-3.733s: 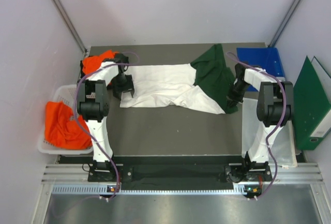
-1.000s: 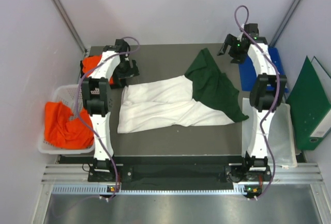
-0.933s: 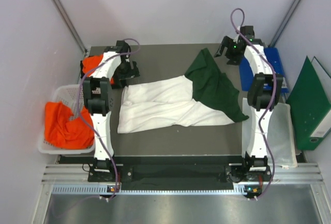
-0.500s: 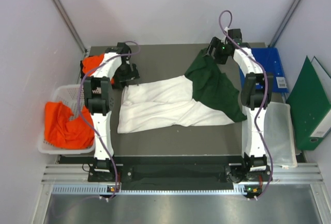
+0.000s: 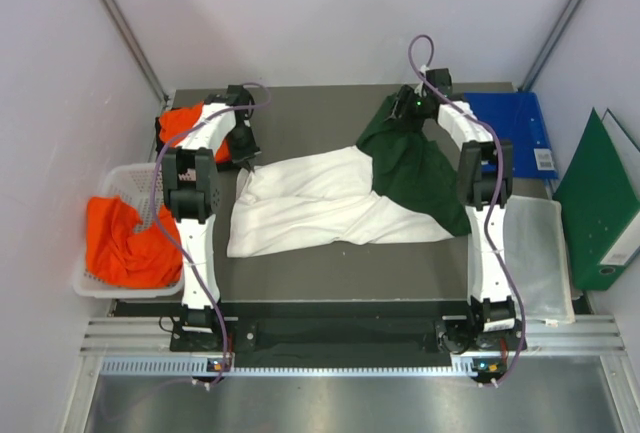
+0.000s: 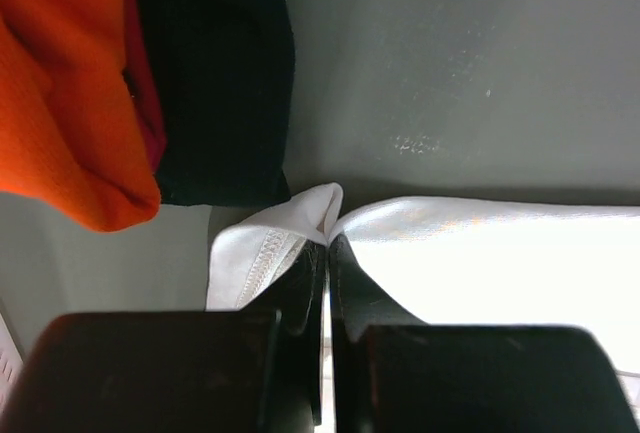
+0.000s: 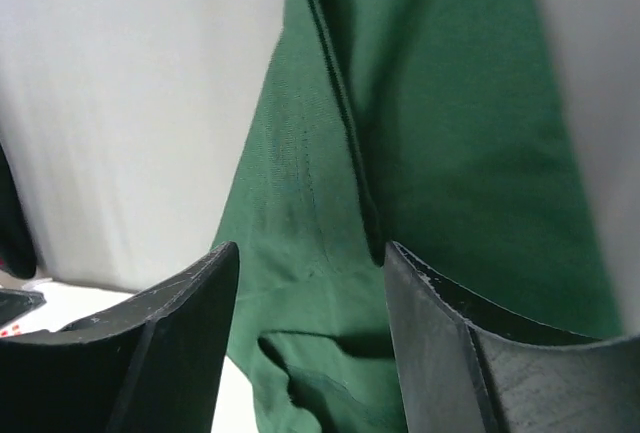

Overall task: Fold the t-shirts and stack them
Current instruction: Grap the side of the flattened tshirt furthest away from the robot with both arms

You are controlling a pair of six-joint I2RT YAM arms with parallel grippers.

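Shirt corner (image 6: 285,238) pinched in left end effector (image 6: 325,250); green sleeve (image 7: 440,133) under right end effector (image 7: 310,258), spread open.

The grey table (image 5: 330,263) carries a white-green t-shirt (image 5: 310,198) — orange t-shirt (image 5: 185,123) far-left.

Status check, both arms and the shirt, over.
Left gripper shut on white shirt corner. Right gripper open over green sleeve, not gripping. Shirt unfolded. Orange shirt beside left corner.
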